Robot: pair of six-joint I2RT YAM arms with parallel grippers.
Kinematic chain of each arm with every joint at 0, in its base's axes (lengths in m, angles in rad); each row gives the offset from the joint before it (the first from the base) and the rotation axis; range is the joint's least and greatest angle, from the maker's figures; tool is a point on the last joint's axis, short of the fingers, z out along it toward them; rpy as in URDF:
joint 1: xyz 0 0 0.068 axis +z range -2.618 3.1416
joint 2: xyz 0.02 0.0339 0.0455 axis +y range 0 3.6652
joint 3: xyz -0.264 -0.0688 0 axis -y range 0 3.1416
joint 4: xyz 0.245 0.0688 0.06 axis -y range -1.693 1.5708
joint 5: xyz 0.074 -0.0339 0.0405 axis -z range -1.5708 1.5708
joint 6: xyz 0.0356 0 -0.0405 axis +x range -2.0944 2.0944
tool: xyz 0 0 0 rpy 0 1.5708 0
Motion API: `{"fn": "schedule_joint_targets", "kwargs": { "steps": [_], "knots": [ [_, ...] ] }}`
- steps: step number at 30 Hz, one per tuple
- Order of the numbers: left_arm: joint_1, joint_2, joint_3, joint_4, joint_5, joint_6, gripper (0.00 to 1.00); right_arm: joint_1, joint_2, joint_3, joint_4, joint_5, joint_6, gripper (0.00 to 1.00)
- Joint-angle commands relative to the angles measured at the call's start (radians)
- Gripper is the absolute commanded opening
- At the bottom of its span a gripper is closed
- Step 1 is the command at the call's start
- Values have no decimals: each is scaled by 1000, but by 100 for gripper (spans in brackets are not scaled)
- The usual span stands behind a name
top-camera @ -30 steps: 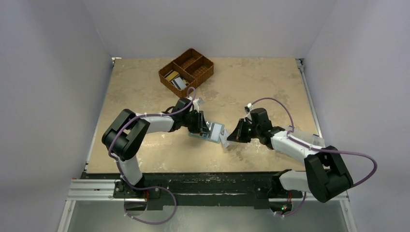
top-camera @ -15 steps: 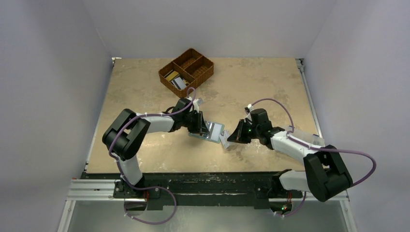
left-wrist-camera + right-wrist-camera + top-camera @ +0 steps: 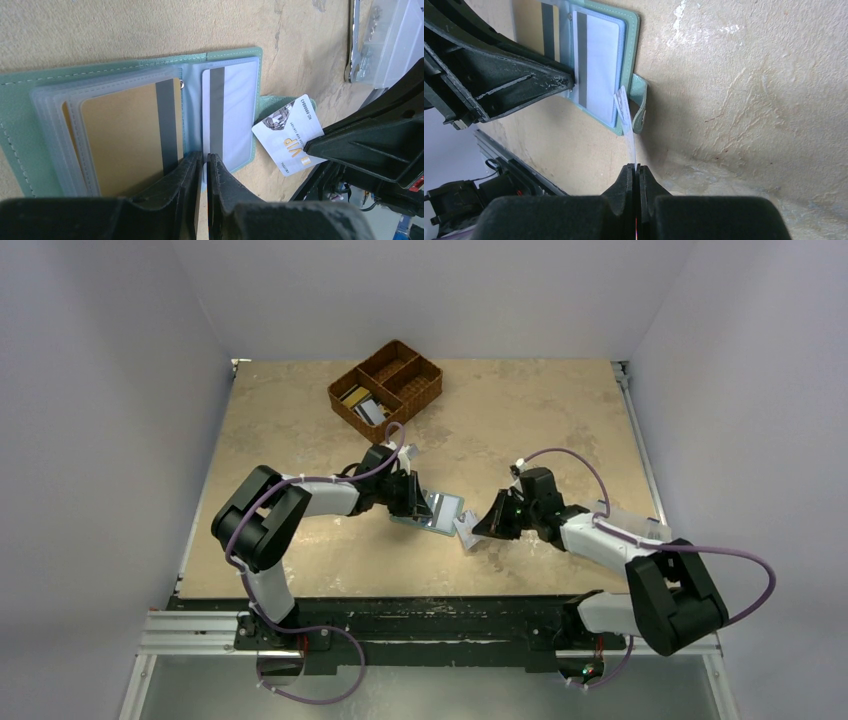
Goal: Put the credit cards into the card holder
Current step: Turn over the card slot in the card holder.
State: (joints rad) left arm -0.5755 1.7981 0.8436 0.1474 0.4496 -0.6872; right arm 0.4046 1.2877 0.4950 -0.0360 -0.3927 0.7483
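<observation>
The card holder [image 3: 442,508] lies open on the table, teal [image 3: 15,110] with clear sleeves. One sleeve holds a yellowish card [image 3: 125,130], the other a white card with a grey stripe [image 3: 235,115]. My left gripper [image 3: 205,159] is shut on the near edge of the holder's sleeves, at the fold. My right gripper [image 3: 636,170] is shut on a white credit card [image 3: 628,120] printed "VIP" [image 3: 290,135]. The card stands on edge, its far corner at the holder's right side by the closing tab [image 3: 640,100]. More cards [image 3: 360,403] lie in the basket.
A brown wicker basket [image 3: 386,387] with three compartments stands at the back of the table. A clear plastic box [image 3: 395,40] and a silver wrench [image 3: 354,45] lie to the right, behind my right arm. The two grippers [image 3: 418,502] [image 3: 480,528] are close together.
My left jaws have closed further on the holder's sleeve edge. The right gripper has shifted slightly with its card. The holder has stayed in place.
</observation>
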Motion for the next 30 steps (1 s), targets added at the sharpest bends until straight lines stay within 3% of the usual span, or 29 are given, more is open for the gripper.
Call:
{"fn": "schedule_joint_targets", "kwargs": {
  "steps": [1, 8, 17, 30],
  "knots": [
    [1, 4, -33, -30, -32, 27, 14, -12, -35, -13, -23, 44, 4, 0],
    [3, 7, -30, -28, -32, 28, 14, -21, -58, -23, -24, 20, 4, 0],
    [2, 10, -32, -28, -25, 27, 14, -23, -28, -3, 99, -84, 21, 0],
    [0, 2, -37, -20, -14, 23, 14, -23, -34, 51, 45, -86, -3, 0]
  ]
}}
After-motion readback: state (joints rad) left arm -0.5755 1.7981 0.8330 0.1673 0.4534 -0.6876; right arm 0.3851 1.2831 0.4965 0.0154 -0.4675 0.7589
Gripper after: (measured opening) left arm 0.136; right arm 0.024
